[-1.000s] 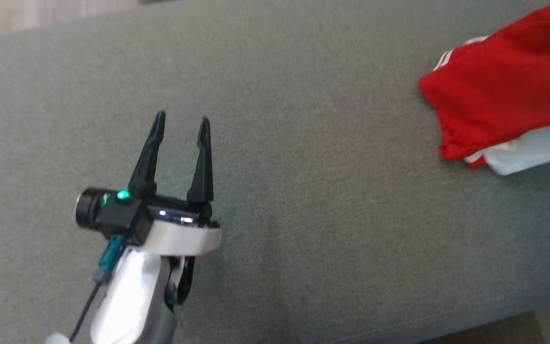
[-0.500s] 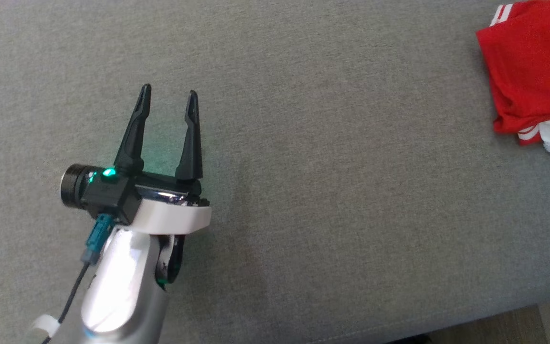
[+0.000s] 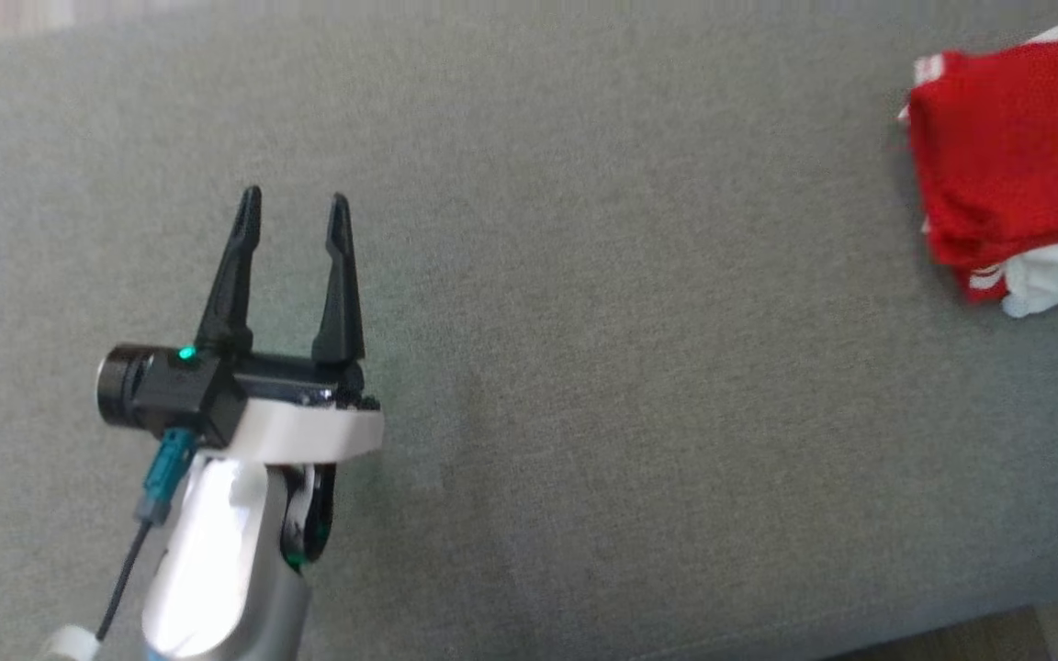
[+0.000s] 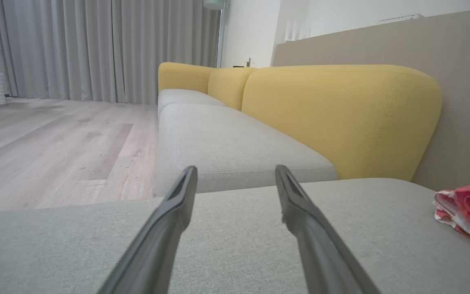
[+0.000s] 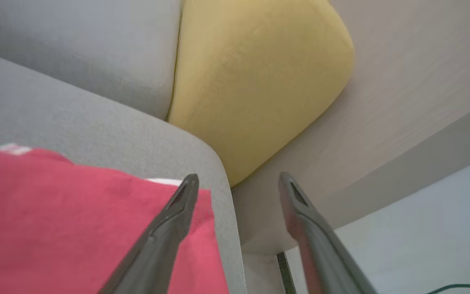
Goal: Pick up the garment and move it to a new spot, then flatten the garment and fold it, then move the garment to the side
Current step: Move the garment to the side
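The red garment [image 3: 1007,174] lies as a folded bundle at three o'clock on the grey seat cushion [image 3: 584,367], with white trim showing beneath. It looks light, soft and limp, likely to sag open when lifted, so a pinch through all layers at a folded edge seems best. The right gripper [image 5: 239,177] hangs over it, fingers spread and empty. The left gripper [image 3: 293,197], at eight o'clock and well apart, is likewise spread.

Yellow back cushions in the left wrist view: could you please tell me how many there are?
3. The nearest cushion, the largest, stands right of centre; the second cushion sits beyond it; the third cushion is farthest, by the curtain. Others may lie out of frame.
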